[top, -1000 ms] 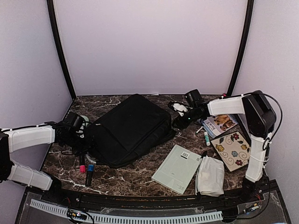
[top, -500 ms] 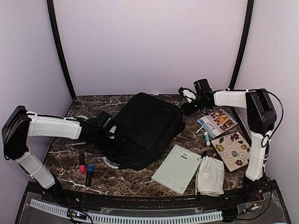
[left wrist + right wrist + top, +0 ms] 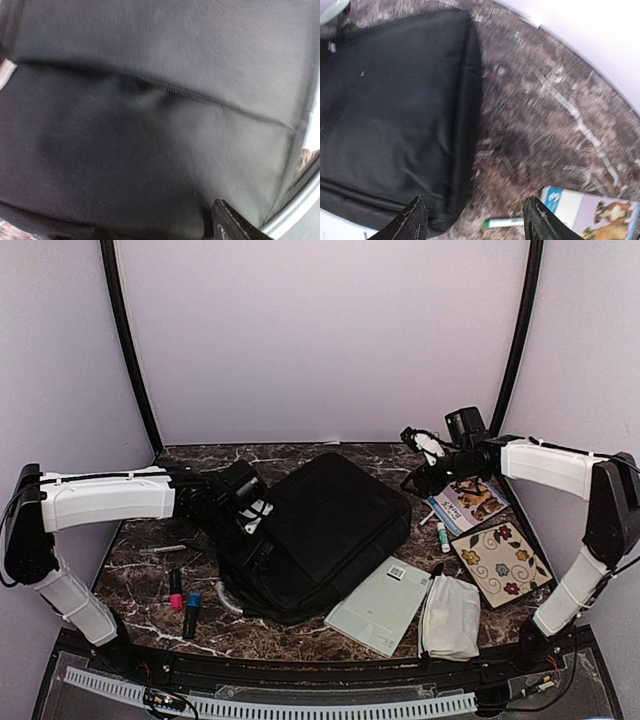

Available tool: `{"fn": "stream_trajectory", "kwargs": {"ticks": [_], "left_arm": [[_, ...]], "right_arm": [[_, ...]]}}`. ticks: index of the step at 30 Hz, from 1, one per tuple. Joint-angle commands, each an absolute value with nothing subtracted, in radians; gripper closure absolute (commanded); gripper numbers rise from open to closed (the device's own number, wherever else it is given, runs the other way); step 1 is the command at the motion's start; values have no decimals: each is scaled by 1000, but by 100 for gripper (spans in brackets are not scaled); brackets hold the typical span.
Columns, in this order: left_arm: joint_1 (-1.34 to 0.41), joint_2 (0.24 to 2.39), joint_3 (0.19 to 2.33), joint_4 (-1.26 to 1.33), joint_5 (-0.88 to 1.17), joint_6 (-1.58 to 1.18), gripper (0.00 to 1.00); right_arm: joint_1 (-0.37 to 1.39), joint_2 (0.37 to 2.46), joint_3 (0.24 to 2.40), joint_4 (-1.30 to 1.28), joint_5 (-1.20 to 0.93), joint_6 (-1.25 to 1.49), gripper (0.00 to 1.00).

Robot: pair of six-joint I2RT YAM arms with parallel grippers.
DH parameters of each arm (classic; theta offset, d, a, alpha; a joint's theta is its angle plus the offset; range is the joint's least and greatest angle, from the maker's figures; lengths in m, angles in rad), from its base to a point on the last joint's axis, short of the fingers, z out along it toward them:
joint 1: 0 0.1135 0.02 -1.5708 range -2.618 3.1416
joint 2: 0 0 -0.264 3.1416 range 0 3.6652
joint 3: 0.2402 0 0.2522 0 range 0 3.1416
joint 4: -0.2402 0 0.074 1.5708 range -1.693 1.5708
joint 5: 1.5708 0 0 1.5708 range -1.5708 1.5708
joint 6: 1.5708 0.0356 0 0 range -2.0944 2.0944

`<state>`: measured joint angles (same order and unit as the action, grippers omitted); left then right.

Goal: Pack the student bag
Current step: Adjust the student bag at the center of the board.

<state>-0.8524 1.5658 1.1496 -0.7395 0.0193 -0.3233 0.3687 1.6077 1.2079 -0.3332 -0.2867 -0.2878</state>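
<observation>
Overhead view: the student bag [image 3: 335, 530] lies flat on the dark marble table [image 3: 290, 625], at centre frame and turned at an angle, with its long axis running from lower left to upper right.

Left gripper [image 3: 252, 520]: positioned at the bag's left edge, in contact with the black fabric. In the left wrist view the fabric fills nearly the whole frame, with a zipper seam [image 3: 200, 97] crossing it diagonally. Only one fingertip [image 3: 231, 224] shows, at lower right, so it cannot be told whether the jaws are apart or pinching fabric.

Right gripper [image 3: 474, 202]: jaws spread, nothing between them (both fingers show at the bottom of the right wrist view). In the overhead view it sits right of centre, off the bag's upper right corner and apart from it.

Other items noted:
- Pale green notebook [image 3: 380, 602], lower centre, just beside the bag's lower right edge.
- White fabric pouch [image 3: 450, 615], to the right of the notebook.
- Flower-patterned card [image 3: 496, 560], at right.
- Book with a dog on its cover [image 3: 468, 502], above the card.
- Green-capped marker [image 3: 502, 221], just left of the dog book.
- Pink-capped marker [image 3: 176, 592] and blue-capped marker [image 3: 192, 608], lower left, side by side.
</observation>
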Motion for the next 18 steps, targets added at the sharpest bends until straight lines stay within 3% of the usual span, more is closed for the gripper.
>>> {"fn": "stream_trajectory", "kwargs": {"ticks": [1,7,11,15,18], "left_arm": [[-857,1507,1168,-799,13,-182,25],[-857,1447,1111,-764,114,-190,25],[-857,1378,1083,-776,153,-194,24],[-857,1349,1062,-835,151,-213,24],[-857,1342,1046,-872,129,-225,24]], "right_arm": [[388,1568,1159,-392,-248,-333,33],[386,1543,1128,-469,-186,-361,33],[390,1530,1095,-539,-308,-457,40],[400,1554,1090,-602,-281,-470,51],[403,1567,1093,-638,-274,-470,53]]}}
